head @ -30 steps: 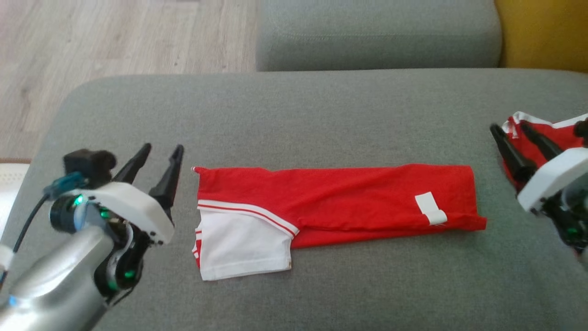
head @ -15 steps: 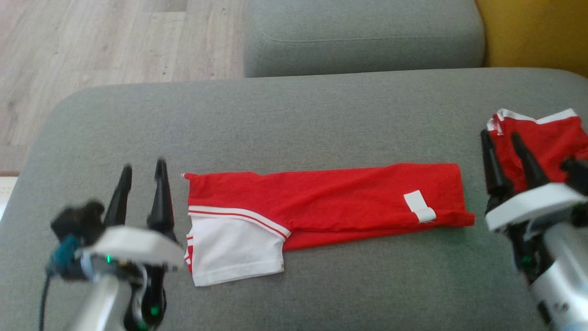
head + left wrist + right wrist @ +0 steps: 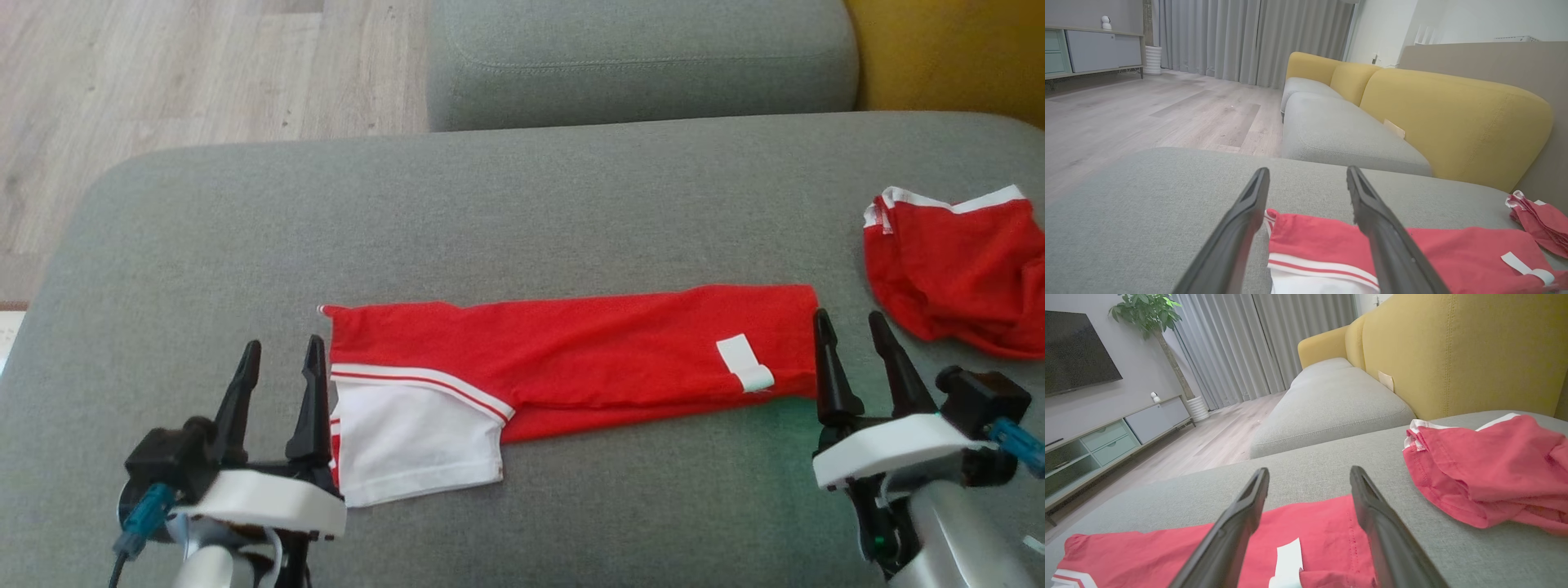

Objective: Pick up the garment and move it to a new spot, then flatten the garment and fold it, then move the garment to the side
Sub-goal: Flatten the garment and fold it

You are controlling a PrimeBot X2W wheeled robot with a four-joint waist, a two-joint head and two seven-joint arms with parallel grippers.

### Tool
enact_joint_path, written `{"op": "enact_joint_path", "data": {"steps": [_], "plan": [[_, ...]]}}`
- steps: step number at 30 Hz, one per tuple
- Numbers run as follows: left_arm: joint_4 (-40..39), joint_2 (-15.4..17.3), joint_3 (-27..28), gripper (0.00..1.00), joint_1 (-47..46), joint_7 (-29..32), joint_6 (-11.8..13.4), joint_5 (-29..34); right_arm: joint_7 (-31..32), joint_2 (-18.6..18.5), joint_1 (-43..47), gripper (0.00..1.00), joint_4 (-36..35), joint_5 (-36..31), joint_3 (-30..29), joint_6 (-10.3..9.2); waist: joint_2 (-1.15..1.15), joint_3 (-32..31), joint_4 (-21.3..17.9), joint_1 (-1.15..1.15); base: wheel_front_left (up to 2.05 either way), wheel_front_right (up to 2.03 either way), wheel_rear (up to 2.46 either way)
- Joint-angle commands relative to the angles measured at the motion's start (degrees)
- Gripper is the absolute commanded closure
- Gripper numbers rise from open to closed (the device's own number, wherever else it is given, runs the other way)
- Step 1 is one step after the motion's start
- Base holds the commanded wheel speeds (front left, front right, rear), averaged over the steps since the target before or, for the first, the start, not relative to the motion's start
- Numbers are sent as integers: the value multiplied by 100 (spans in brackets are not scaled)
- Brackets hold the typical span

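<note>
Left gripper (image 3: 282, 345) of two long dark fingers: spread wide, nothing between them, low over the front-left part of the broad grey fabric seat cushion (image 3: 490, 204), tips pointing toward its back edge. Right gripper (image 3: 847, 316), same build: likewise spread wide and empty, low over the cushion's front-right part, pointing the same way.

Red sports jersey (image 3: 588, 351): flat on the cushion, folded into a long narrow band running left to right across its front middle. White short sleeve (image 3: 416, 441) edged with red stripes at the band's left end, reaching toward the cushion's front edge. Small white fabric label (image 3: 744, 363) near the band's right end.

One gripper at each end of the band, just beside the cloth; touching or not, impossible to tell.

Smaller crumpled red garment with a narrow white trim band (image 3: 955, 261): on the cushion's right edge, apart from the jersey.

Beyond the cushion's back edge: a second grey seat cushion (image 3: 637, 57), a mustard-yellow upholstered backrest (image 3: 947, 57) to its right, pale wood plank floor (image 3: 163, 73) to its left.
</note>
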Motion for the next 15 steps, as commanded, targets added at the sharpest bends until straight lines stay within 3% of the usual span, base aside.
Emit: {"op": "enact_joint_path", "data": {"steps": [1, 10, 15], "plan": [[-126, -51, 297, 0, -226, -68, -121, 126, -57, 35, -92, 0, -227, -116, 34, -5, 0, 33, 26, 0, 0, 0, 0], [45, -135, 280, 0, -395, -69, -379, 259, 408, 269, -302, 0, 188, -413, -626, -5, 0, 341, 183, 0, 0, 0, 0], [81, -142, 133, 0, -546, -69, -393, 155, 652, 435, -568, 0, 671, -607, -1183, -5, 0, 569, 331, 0, 0, 0, 0]]}}
